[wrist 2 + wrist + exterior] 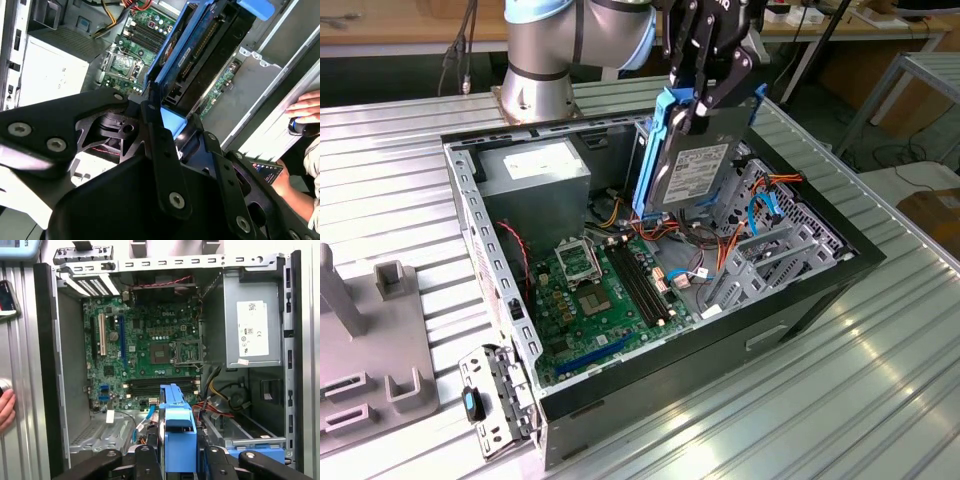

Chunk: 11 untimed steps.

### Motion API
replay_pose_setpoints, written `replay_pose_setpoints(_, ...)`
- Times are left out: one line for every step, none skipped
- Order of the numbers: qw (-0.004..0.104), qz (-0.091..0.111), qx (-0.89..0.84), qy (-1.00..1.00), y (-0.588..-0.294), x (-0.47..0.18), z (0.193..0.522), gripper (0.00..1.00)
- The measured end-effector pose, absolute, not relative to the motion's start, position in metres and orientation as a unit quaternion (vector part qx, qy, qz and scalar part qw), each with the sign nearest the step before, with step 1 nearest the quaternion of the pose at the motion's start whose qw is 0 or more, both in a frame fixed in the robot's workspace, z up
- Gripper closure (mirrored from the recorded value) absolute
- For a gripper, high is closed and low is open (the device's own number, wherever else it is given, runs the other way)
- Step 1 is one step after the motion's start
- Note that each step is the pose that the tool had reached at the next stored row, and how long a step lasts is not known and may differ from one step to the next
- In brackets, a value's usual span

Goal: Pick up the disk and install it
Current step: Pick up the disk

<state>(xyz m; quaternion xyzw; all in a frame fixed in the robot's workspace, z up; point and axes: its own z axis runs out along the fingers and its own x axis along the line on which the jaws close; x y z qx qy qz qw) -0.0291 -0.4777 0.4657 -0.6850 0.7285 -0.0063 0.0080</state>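
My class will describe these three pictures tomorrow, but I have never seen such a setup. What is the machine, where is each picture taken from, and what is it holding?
The machine is a robot arm with a black gripper. The exterior view comes from a camera off the arm; both wrist views come from cameras riding on the arm. On the ribbed metal table lies an open computer case with its green motherboard showing. The gripper is shut on the disk, a grey drive in a blue frame, held steeply tilted over the case. A person's hand is near the case.
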Motion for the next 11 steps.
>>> replay_pose_setpoints(0.007,-0.006,-0.685,0.729,-0.479,-0.024,0.466,0.63)
replay_pose_setpoints(0.006,-0.005,-0.685,0.729,-0.479,-0.016,0.466,0.63)
replay_pose_setpoints(0.006,-0.005,-0.685,0.729,-0.479,-0.015,0.466,0.63)
replay_pose_setpoints(0.006,-0.005,-0.685,0.729,-0.479,-0.015,0.466,0.63)
replay_pose_setpoints(0.006,-0.005,-0.685,0.729,-0.479,-0.015,0.466,0.63)
replay_pose_setpoints(0.006,-0.005,-0.685,0.729,-0.479,-0.015,0.466,0.63)
replay_pose_setpoints(0.006,-0.005,-0.685,0.729,-0.479,-0.015,0.466,0.63)
replay_pose_setpoints(0.006,-0.005,-0.685,0.729,-0.479,-0.013,0.466,0.63)
replay_pose_setpoints(0.006,-0.004,-0.685,0.729,-0.479,-0.005,0.466,0.63)
replay_pose_setpoints(0.006,-0.004,-0.685,0.729,-0.479,0.001,0.466,0.63)
replay_pose_setpoints(0.006,-0.004,-0.685,0.729,-0.479,0.007,0.466,0.63)
